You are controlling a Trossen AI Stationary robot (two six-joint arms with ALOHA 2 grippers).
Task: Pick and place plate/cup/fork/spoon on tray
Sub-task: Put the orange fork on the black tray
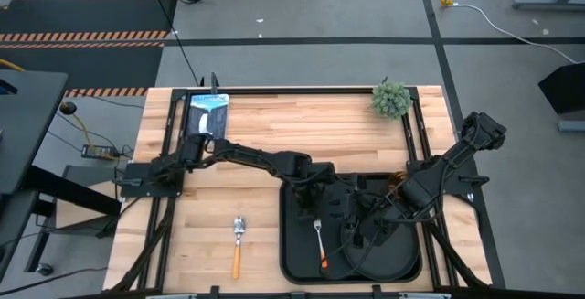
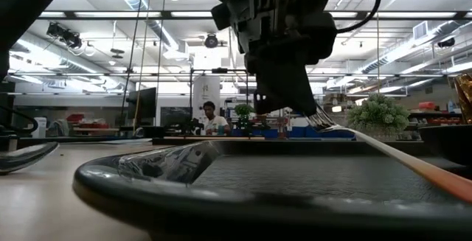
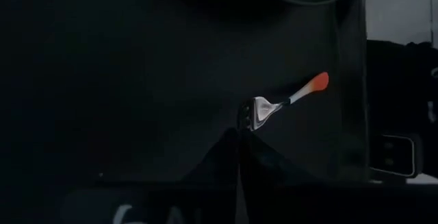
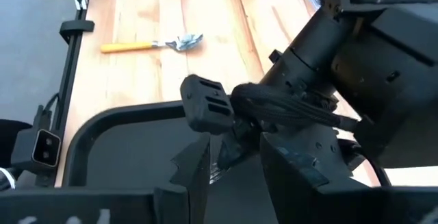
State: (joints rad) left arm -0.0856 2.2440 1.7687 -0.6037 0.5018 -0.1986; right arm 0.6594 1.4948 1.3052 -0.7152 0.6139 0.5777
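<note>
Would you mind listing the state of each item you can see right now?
fork: held above the tray, tines in the left claw
spoon: lying on the table, outside the tray
tray: flat on the table, under the fork
left claw: over the tray
right claw: over the tray

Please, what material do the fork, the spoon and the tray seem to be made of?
The fork: shiny silver tines, likely metal; its red-orange handle looks like plastic, perhaps translucent, since it glows in the left wrist view.
The spoon: reflective silver bowl, probably metal, with an opaque yellow-orange handle, likely plastic.
The tray: black with a soft sheen on its rounded rim, probably plastic, though coated metal is possible.
</note>
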